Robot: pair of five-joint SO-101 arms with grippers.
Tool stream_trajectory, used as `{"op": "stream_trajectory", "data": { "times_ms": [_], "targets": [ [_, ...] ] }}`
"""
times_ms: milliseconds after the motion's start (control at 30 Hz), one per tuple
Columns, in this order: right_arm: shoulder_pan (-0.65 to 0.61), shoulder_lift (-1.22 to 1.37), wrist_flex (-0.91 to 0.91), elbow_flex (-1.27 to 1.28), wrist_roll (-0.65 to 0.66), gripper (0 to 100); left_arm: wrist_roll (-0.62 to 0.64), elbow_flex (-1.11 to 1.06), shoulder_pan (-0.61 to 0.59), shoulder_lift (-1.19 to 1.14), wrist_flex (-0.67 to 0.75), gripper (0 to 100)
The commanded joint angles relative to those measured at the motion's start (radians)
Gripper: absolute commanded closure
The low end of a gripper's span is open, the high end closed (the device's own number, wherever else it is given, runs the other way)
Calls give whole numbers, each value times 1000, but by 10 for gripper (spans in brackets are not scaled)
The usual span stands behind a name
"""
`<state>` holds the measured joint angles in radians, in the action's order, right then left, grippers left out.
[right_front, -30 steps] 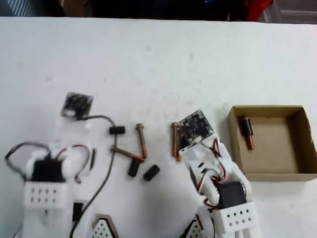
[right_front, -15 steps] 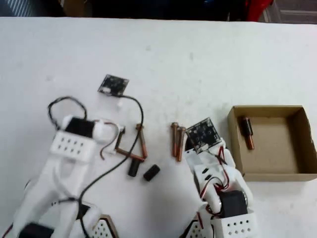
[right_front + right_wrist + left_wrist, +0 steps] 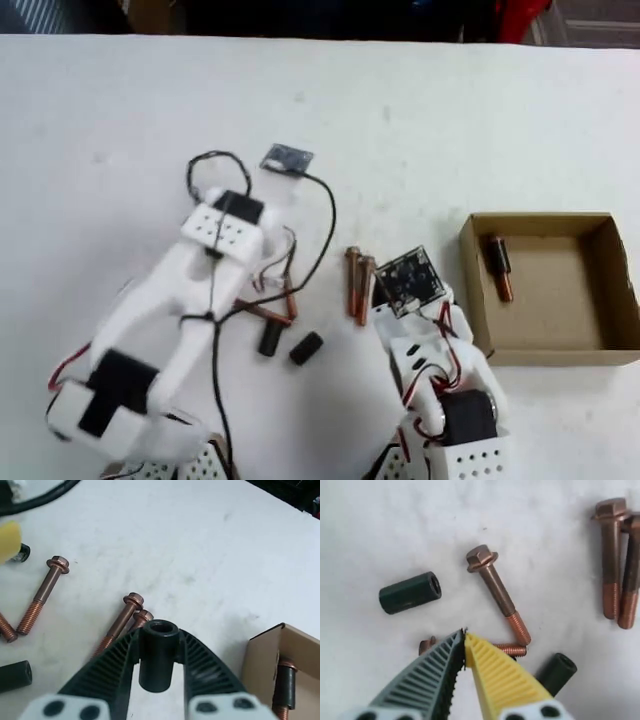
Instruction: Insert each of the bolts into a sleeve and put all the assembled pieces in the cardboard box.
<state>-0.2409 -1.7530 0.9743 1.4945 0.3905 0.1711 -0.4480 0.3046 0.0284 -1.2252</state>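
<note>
The broad white table (image 3: 450, 120) carries everything, and at its right side sits the open brown cardboard box (image 3: 560, 300) with one bolt already in its black sleeve (image 3: 498, 266) lying against the box's left wall. The left white arm (image 3: 190, 290) stretches out over the loose parts. Its grey-and-yellow ribbed gripper (image 3: 464, 637) is pinched together with nothing between the tips, poised just above a copper-coloured flanged bolt (image 3: 512, 650) lying across beneath it. The right white arm (image 3: 440, 370) sits near the box, its black ribbed gripper (image 3: 159, 645) clamped on a short black cylindrical sleeve (image 3: 157, 672) held upright with the bore facing up and clear. Another copper bolt (image 3: 497, 597) lies loose with its threaded end touching the one under the left gripper, and two more lie side by side, touching (image 3: 358, 285), just beside the right gripper. I'd judge these bolts to be stiff, smooth and fairly weighty for their size, and likely to roll or slip. The plain shank just under the flange looks the safest hold, leaving the thread free to enter a sleeve. Three loose black sleeves (image 3: 410, 592) (image 3: 557, 672) rest on their sides nearby. They look hard, light and ready to roll, so they are best pinched across the flanks, never over the open ends.
</note>
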Motion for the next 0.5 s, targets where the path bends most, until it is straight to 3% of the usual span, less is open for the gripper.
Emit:
{"op": "stream_trajectory", "data": {
  "times_ms": [0,467],
  "targets": [
    [5,-16,-21,-6,0,982,87,109,38,-84,21,977],
    [5,-16,-18,-5,0,982,296,302,64,-352,17,976]
  ]
}}
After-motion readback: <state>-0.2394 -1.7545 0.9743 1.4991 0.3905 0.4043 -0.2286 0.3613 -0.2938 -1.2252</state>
